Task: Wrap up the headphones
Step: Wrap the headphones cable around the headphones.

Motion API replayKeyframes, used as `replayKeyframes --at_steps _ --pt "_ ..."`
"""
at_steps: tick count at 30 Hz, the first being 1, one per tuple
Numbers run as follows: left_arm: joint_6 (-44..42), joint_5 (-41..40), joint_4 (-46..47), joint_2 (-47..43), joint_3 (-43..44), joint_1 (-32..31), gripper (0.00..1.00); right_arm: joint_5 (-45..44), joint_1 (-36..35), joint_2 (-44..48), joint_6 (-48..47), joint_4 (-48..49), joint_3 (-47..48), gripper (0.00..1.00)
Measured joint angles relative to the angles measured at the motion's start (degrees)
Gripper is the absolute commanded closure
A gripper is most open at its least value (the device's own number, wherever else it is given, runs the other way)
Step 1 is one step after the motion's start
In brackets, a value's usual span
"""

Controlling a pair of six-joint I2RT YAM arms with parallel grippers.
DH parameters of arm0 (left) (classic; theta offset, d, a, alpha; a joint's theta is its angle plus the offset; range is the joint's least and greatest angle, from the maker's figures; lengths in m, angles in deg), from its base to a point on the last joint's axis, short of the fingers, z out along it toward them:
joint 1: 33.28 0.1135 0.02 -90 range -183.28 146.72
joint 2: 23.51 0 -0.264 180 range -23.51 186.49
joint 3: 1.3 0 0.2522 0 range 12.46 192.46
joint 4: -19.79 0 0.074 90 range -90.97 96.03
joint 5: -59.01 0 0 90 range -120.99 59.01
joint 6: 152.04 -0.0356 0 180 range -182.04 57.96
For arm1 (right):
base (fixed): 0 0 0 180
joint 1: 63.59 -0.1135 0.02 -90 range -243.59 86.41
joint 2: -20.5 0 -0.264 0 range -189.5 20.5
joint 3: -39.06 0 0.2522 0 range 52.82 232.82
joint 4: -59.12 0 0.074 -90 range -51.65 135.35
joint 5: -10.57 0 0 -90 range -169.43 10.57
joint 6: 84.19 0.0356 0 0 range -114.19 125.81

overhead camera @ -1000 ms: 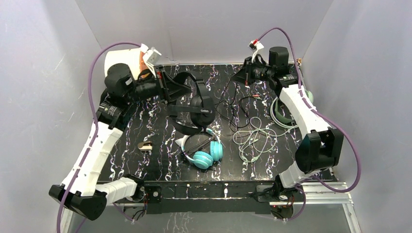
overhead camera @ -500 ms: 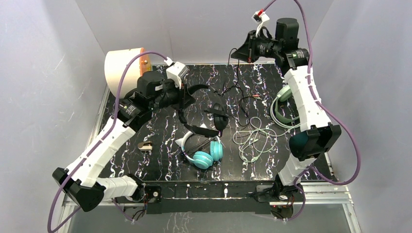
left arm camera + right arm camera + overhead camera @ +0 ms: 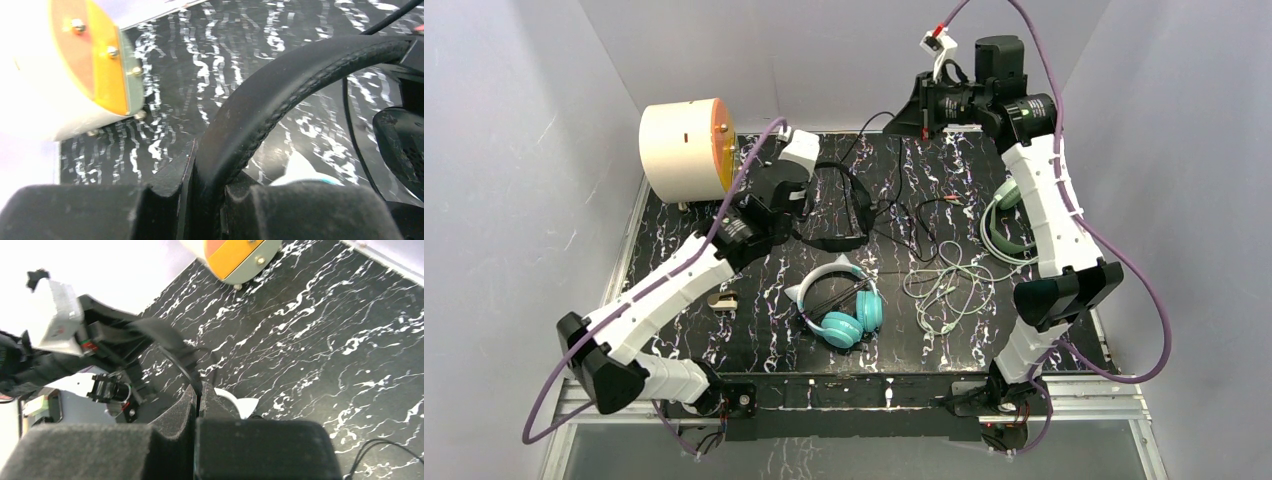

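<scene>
A: Where is the black headset (image 3: 280, 85)?

B: Near 12 o'clock on the table (image 3: 754, 330), lifted off the surface. Its stitched headband is wedged between the fingers of the left gripper (image 3: 205, 176), which is clamped tight on it.

A: Which way does it run?

B: Seen from above, the band hangs out from the gripper toward 3 o'clock, and its long axis goes roughly from 12 to 6. How the ear cups sit I cannot tell.

A: And the cable (image 3: 181, 366)?

B: It climbs from the headset toward 1 o'clock, up to the right gripper (image 3: 198, 400), raised beyond the table's far edge. Those fingers are pressed together with the thin black cord running in between them.

A: The other sets?

B: The teal headset (image 3: 849, 318) with the white cat-ear band lies flat at 6 o'clock. The sage-green headset (image 3: 1010, 192) lies at 3 o'clock, partly under the right arm, and its light cable (image 3: 944, 285) sprawls in loose loops at 4 o'clock.

A: Anything else?

B: A cream drum (image 3: 679, 150) with an orange face, at 10 o'clock
</scene>
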State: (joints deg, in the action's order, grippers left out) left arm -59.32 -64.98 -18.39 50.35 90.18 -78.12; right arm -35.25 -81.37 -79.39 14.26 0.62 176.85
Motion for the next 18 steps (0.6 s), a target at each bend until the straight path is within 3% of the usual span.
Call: replayKeyframes --at_steps 10,18 --pt "1.90 -23.54 3.30 10.40 4.68 -0.57 1.00 -0.96 -4.66 0.11 -0.11 -7.17 0.81 1.00" --pt "11.45 -32.72 0.42 17.99 16.50 -0.68 1.00 -5.31 -8.55 5.92 2.05 -5.88 -3.85 1.00"
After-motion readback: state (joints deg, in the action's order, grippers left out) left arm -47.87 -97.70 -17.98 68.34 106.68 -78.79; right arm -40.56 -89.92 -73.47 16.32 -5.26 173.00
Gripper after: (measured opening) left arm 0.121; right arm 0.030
